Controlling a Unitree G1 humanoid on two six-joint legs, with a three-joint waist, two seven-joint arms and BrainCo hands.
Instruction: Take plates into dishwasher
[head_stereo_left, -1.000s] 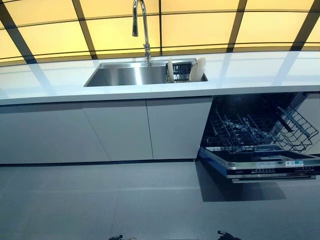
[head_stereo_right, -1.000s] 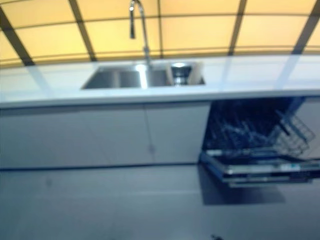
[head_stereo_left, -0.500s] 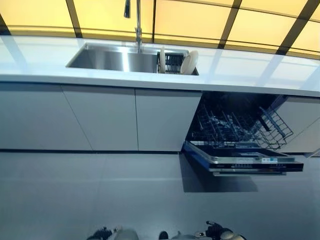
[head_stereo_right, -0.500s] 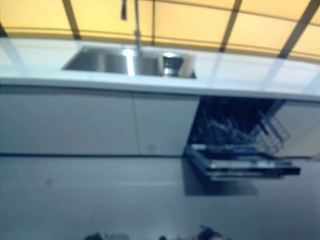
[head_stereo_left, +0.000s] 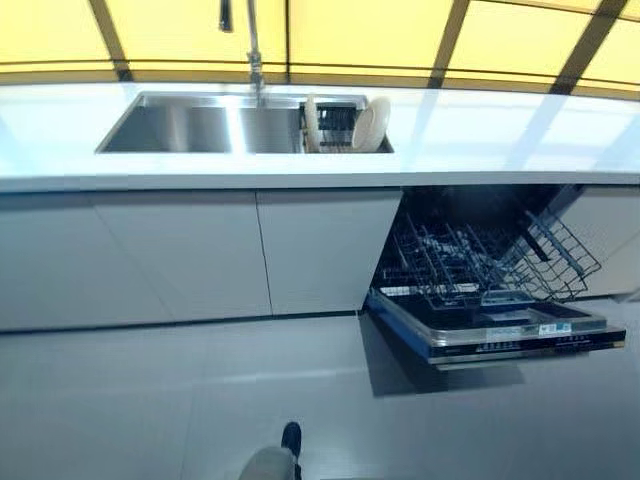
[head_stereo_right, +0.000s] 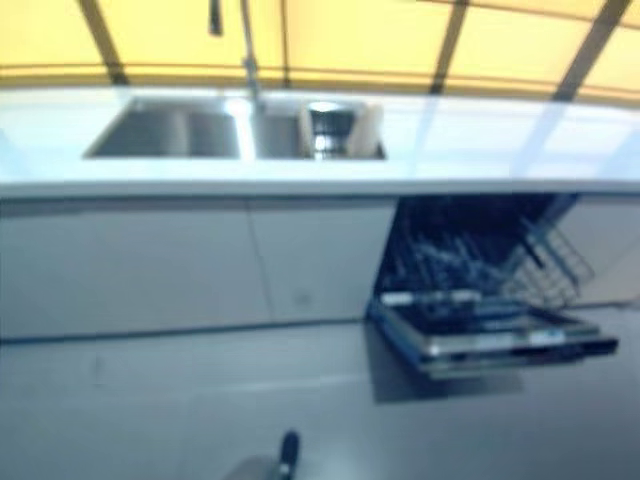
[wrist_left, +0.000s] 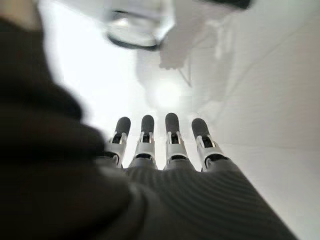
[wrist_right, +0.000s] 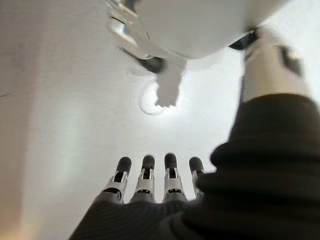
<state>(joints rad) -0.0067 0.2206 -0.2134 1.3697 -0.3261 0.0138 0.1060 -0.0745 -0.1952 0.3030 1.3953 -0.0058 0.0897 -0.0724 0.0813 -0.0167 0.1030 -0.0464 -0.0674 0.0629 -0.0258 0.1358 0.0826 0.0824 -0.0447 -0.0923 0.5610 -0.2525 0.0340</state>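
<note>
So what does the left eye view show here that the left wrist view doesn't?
Only the left eye view shows the kitchen: plates standing in a rack at the right end of the sink, the faucet, and the open dishwasher with its lower rack pulled out and empty. Only the left wrist view shows the left hand, fingers straight, holding nothing, over pale floor. They share no object; no plate has been picked up.

The right hand (wrist_right: 150, 185) is hanging over the pale floor (wrist_right: 65, 100), fingers (wrist_right: 170, 172) extending straight (holding nothing), dark ribbed cover (wrist_right: 265, 170) beside them.
</note>
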